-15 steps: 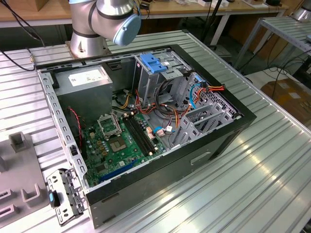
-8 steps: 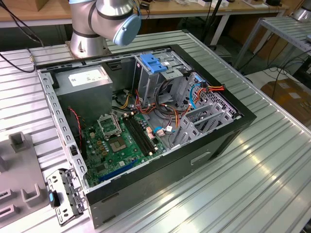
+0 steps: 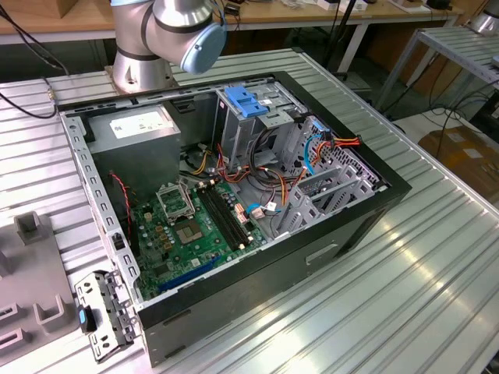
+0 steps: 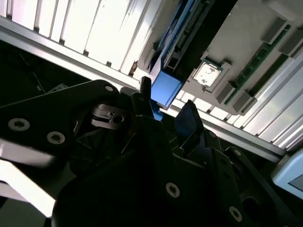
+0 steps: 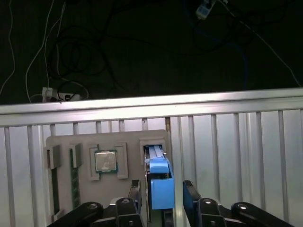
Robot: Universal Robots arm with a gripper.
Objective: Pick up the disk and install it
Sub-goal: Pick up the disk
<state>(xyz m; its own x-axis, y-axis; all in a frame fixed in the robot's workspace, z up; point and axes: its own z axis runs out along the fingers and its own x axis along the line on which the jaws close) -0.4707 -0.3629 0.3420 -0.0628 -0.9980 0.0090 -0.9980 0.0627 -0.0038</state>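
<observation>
Hanging over the flat grey plastic parts tray (image 5: 132, 137), the black two-finger gripper (image 5: 162, 183) is spread apart, with one finger on each side of the disk (image 5: 158, 175). The disk, a grey-metal hard drive with blue plastic rails, stands on edge in a narrow slot of the tray, its blue end towards the gripper. In the first wrist view a thin gap seems to remain between each fingertip (image 5: 136, 185) and the blue rail, so nothing looks gripped. In the second wrist view the gripper (image 4: 166, 94) flanks the same blue end of the disk (image 4: 166, 89). A square silver processor chip (image 5: 105, 161) sits in the neighbouring pocket, and green memory sticks (image 5: 74, 177) lie beyond it. The tray rests on the ribbed aluminium table (image 5: 227, 142). In the exterior view the open black computer case (image 3: 234, 195) lies on that table
</observation>
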